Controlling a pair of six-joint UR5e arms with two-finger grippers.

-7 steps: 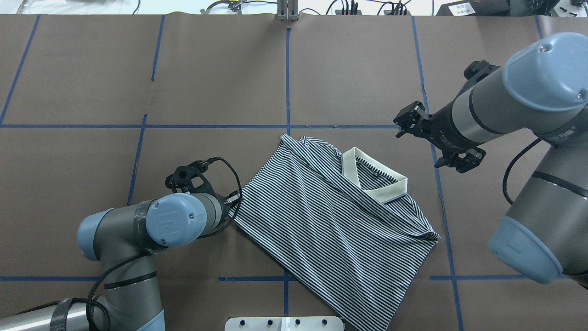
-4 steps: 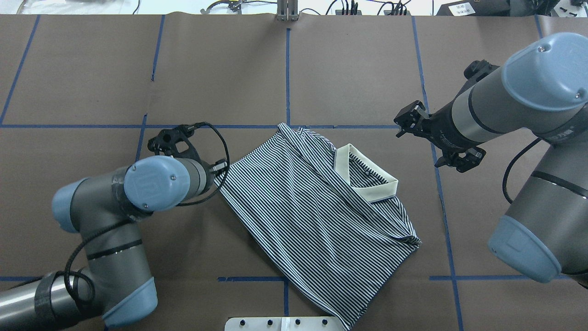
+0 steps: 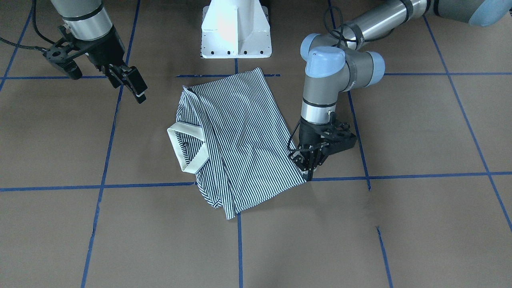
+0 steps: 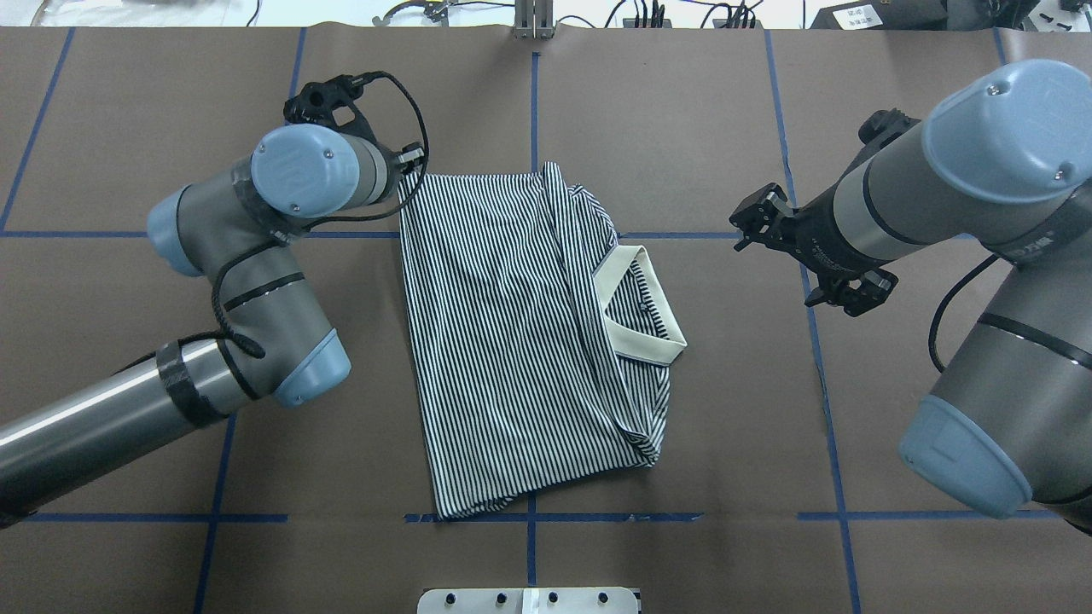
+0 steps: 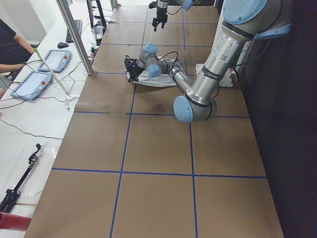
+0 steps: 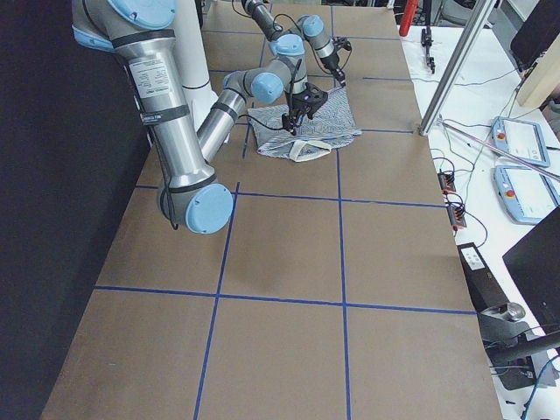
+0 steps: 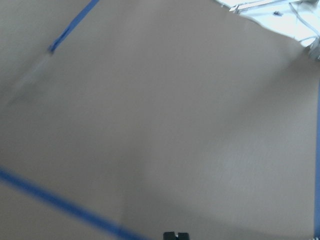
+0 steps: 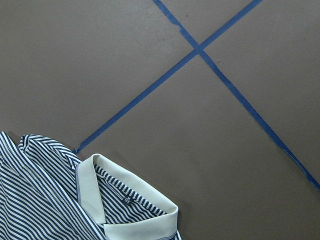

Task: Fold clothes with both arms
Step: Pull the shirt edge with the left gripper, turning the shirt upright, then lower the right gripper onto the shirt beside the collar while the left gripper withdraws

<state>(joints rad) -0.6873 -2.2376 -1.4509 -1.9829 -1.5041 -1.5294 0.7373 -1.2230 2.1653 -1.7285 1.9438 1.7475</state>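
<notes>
The short-sleeved polo shirt (image 4: 503,341) has thin navy-and-white stripes and a plain cream collar (image 4: 644,348). The brown desk (image 4: 682,128) bears a grid of blue tape lines (image 4: 534,111). The metal left arm (image 4: 256,290) and right arm (image 4: 887,213) are grey with light-blue joint caps, the left end effector (image 3: 309,172) and right end effector (image 3: 136,86) black.

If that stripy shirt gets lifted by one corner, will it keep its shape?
Probably not: the navy-and-white striped polo shirt lies creased and folded over itself, so it would likely droop. Its cream collar holds a crisp edge, seemingly stiffer.
</notes>
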